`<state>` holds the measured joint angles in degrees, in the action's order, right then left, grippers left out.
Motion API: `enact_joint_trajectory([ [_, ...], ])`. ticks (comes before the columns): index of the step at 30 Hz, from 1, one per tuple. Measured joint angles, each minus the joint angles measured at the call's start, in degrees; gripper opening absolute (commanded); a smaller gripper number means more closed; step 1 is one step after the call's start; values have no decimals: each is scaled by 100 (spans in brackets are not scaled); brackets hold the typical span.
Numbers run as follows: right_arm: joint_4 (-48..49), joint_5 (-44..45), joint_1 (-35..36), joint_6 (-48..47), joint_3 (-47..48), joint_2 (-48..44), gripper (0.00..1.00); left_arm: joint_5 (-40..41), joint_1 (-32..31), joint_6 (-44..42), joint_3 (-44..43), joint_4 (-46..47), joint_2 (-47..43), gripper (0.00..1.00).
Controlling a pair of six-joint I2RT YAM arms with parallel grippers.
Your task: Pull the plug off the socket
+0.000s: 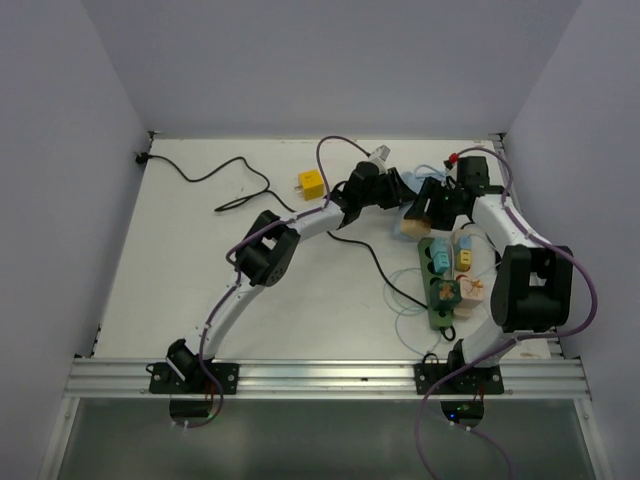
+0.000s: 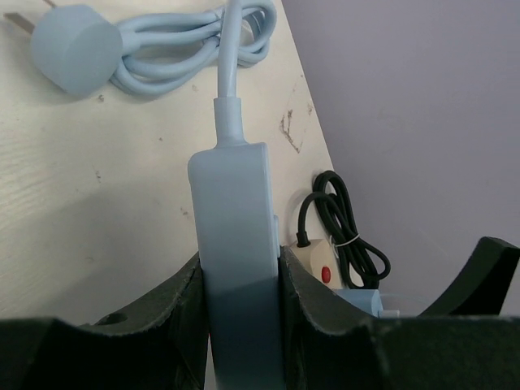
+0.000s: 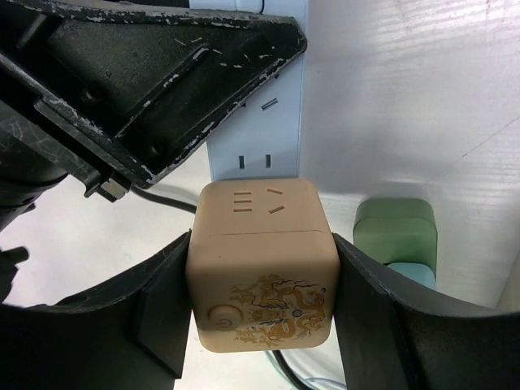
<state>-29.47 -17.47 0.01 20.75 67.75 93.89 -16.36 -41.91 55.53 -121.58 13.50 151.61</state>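
Right gripper: closed on a beige cube plug with a gold dragon print, 1 finger on each side face.
Beige cube plug: right of the table's middle, set against the slotted face of the light blue strip; whether its pins sit in that strip cannot be told.
Left gripper: clamped across the light blue strip, 1 finger pressed on each long edge.
Light blue cord: runs from the strip's end to a coil and a round plug lying on the table.
Dark green socket strip: flat on the table, right side, beside the right arm and nearer the bases than both grippers.
Pale blue cube: seated on the green strip's far half.
Yellow cube: alone on the table, left of the left gripper.
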Motion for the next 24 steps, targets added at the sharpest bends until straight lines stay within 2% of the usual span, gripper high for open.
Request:
enact_joint_trajectory([
  [5, 2, -472, -258, 48, -66, -42, 18, -133, -4, 76, -2, 125, 0, 0],
  [16, -160, -442, -262, -83, 20, -44, 18, -138, -9, 61, -11, 133, 0, 0],
  [24, -560, 557, 205, -175, 605, -66, 18, 428, -7, -686, -284, -717, 63, 0],
])
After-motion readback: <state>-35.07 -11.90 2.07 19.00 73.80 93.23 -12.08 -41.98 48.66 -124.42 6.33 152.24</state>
